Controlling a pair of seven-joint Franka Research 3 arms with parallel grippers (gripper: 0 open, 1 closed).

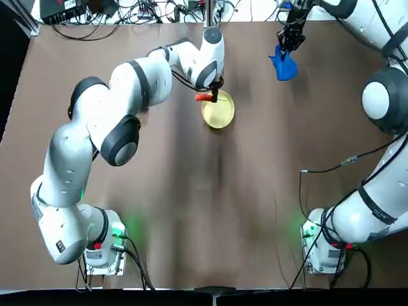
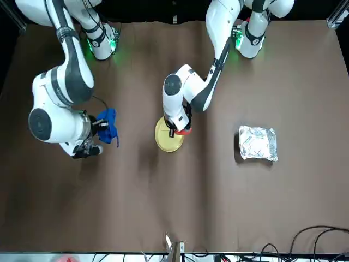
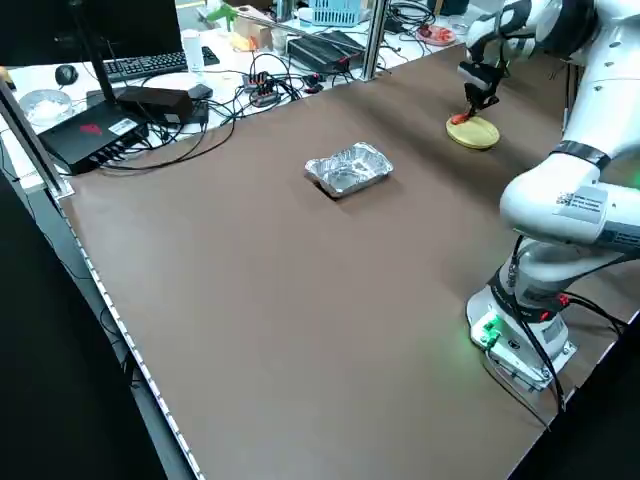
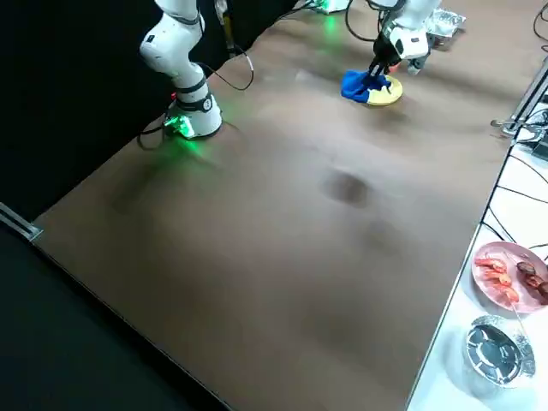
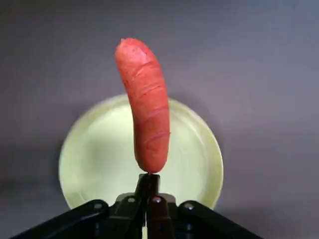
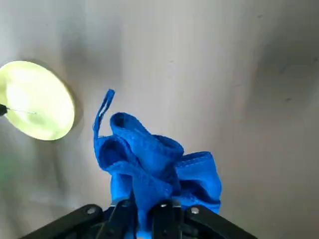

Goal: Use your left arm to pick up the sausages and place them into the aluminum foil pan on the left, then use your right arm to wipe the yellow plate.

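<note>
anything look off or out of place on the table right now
Nothing stands out. The left hand holds the sausage by one end above the yellow plate, the right hand grips a bunched blue cloth, and the foil pan sits upright on the table, wrinkled but intact.

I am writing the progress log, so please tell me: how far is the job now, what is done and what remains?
Done: the left gripper has shut on the sausage and holds it above the yellow plate. In hand: carrying it to the aluminum foil pan, which holds no sausage. Left: placing it there, then wiping the plate; the right gripper already holds the blue cloth beside the plate.
</note>
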